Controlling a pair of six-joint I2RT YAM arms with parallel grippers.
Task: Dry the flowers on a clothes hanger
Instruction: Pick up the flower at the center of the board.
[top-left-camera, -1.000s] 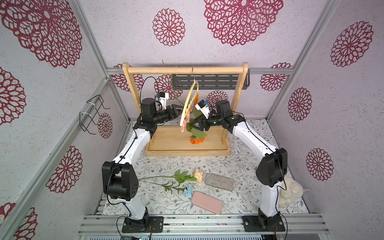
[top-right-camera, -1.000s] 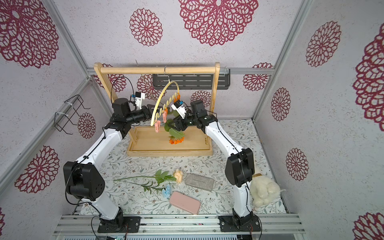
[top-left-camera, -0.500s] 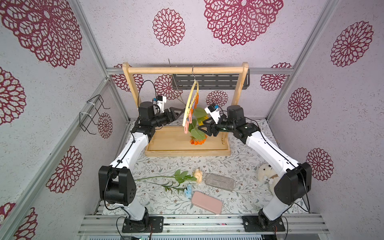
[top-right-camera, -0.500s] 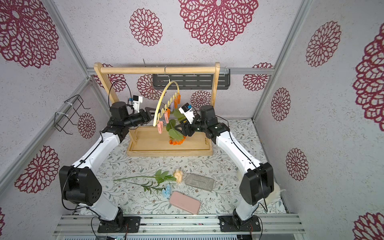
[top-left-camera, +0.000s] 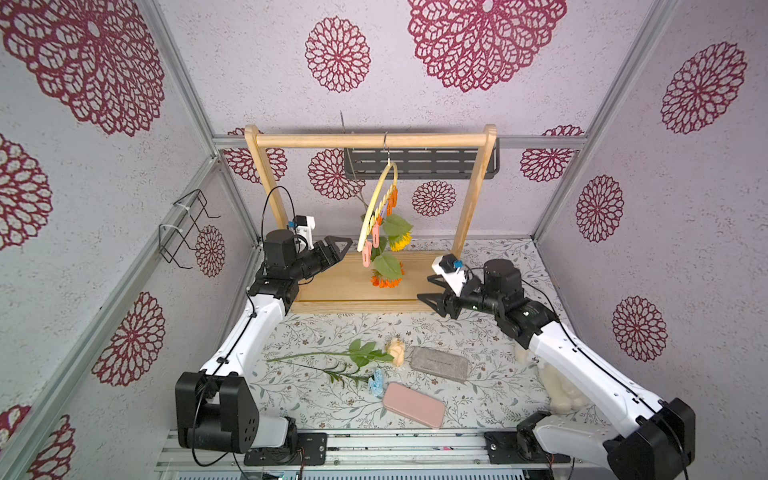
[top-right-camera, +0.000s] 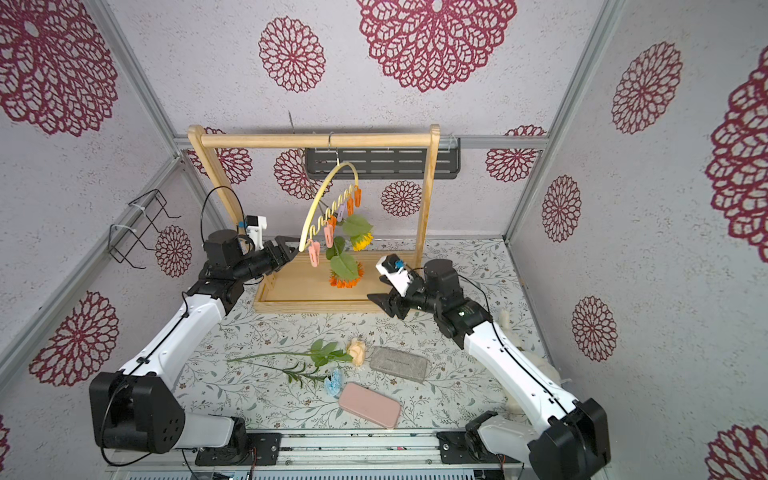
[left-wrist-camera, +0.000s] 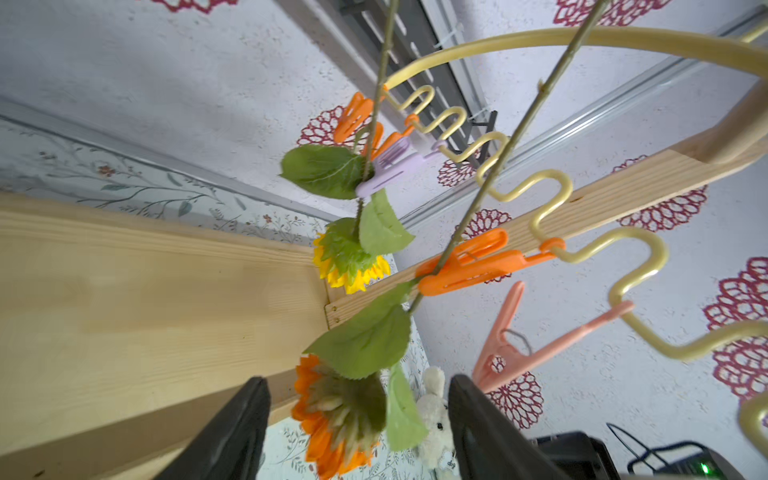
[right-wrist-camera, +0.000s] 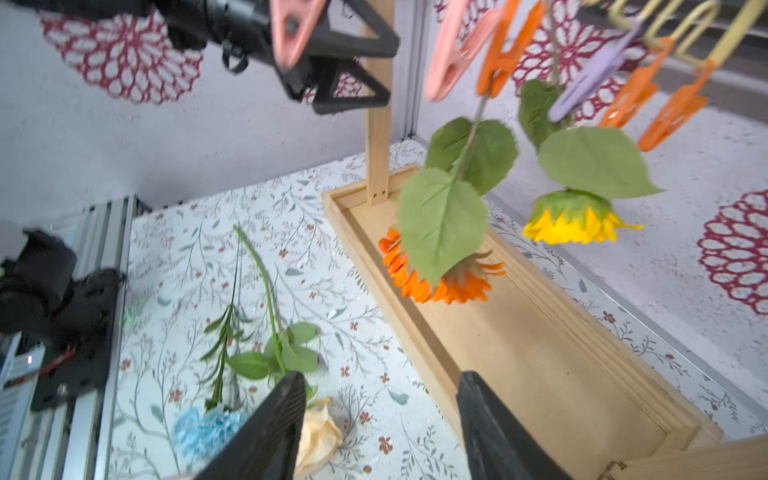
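Hanging from the rack (top-left-camera: 311, 140), hanger (left-wrist-camera: 644, 40) holding sunflower (top-left-camera: 401, 241) and orange flower (top-left-camera: 386, 281) head-down, left hand (top-left-camera: 343, 249) released beside its lower end, right hand (top-left-camera: 424, 287) released by the rack's base edge, rose (top-left-camera: 395, 352) and blue flower (top-left-camera: 376, 380) on open desk (top-left-camera: 316, 332).

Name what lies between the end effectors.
The orange flower, hanging from the clothes hanger, lies between the left end effector and right end effector; both top views show it.
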